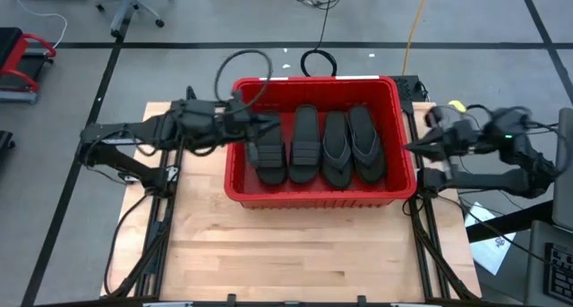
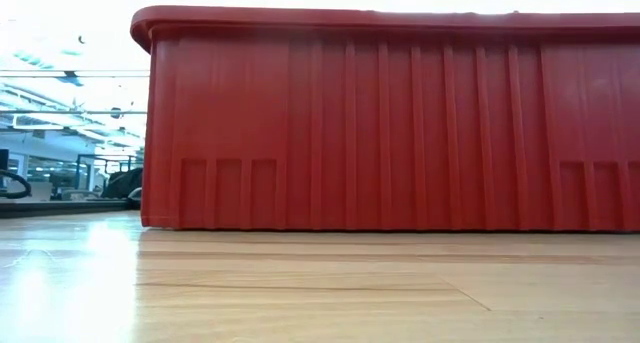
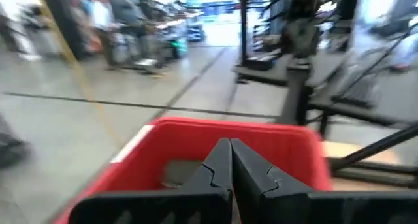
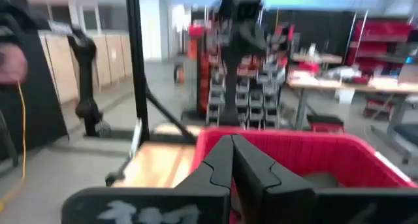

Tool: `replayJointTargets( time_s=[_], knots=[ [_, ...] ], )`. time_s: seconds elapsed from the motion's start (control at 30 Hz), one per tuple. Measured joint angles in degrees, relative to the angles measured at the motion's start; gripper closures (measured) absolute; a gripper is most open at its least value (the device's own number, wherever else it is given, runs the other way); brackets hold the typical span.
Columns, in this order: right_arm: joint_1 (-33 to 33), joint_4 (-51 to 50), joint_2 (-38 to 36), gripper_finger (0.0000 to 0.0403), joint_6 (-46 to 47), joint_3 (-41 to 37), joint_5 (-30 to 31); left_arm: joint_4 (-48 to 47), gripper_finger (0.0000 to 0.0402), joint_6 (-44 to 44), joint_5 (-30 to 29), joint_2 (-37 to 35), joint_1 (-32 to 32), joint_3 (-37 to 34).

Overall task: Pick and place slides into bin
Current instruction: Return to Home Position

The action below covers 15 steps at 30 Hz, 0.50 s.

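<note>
The red bin (image 1: pixel 313 192) stands at the table's far middle; its near wall fills the low view (image 2: pixel 400 123). Several black slides (image 1: pixel 304 146) lie side by side inside it, among them a thong flip-flop (image 1: pixel 367 144) at the right. My left gripper (image 1: pixel 269 125) is shut and empty, over the bin's left rim; its closed fingertips (image 3: pixel 230 149) show in the left wrist view above the bin (image 3: pixel 196 136). My right gripper (image 1: pixel 407 148) is shut and empty, just outside the bin's right wall; its closed fingers (image 4: pixel 230 145) face the bin (image 4: pixel 294 152).
Bare wooden tabletop (image 1: pixel 304 253) lies on the near side of the bin. Black cables (image 1: pixel 242 70) loop on the floor behind the table. The arm frames' rails (image 1: pixel 161 217) run along both table sides.
</note>
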Motion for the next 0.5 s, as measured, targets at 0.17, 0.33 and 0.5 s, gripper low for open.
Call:
replayJointTargets(
  time_s=[0.17,0.33,0.5],
  knots=[
    [0.0,-2.7,-7.1,0.0403,1.1,-0.8,2.0,2.7,0.0401,5.1,-3.6,-8.0,-1.0,-7.4],
    [0.0,7.6,-11.1,0.0403,5.4,-9.2,3.0,25.8,0.0401,2.9,5.9,-16.3,3.9,-24.9],
    [0.0,27.5,-11.3,0.0403,8.8,-23.3,3.0,41.0,0.0401,-2.7,11.3,-21.8,7.8,-40.9]
  ],
)
